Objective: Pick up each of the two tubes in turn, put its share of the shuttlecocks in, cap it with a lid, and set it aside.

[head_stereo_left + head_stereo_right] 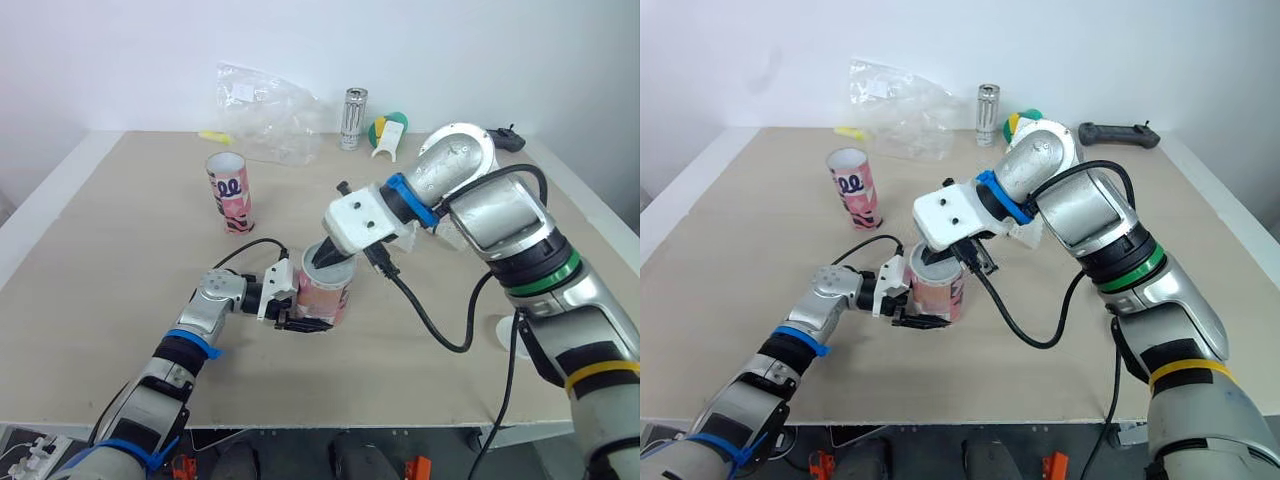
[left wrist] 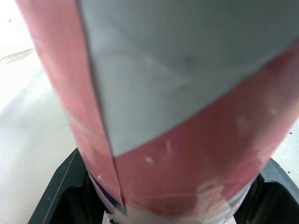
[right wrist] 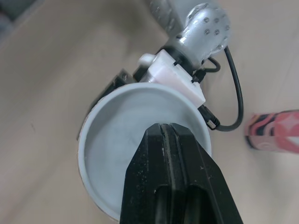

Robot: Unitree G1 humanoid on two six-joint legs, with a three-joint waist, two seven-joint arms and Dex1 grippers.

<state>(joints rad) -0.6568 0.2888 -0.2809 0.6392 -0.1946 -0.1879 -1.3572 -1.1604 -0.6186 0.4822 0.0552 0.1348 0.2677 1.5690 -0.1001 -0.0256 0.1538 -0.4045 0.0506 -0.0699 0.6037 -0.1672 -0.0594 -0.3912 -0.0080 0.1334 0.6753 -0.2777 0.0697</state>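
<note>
A pink patterned tube stands upright at the table's middle, a pale lid on top. My left gripper is shut on its lower part, and a black finger shows on either side of the tube. My right gripper is shut, with its tips pointing down at the tube's lid; its closed fingers hang over the grey rim, and I see nothing between them. A second pink tube stands open at the back left.
A crumpled clear plastic bag, a silver can and a green and yellow item lie along the back edge. A black handle sits at the back right. A white round piece lies near my right forearm.
</note>
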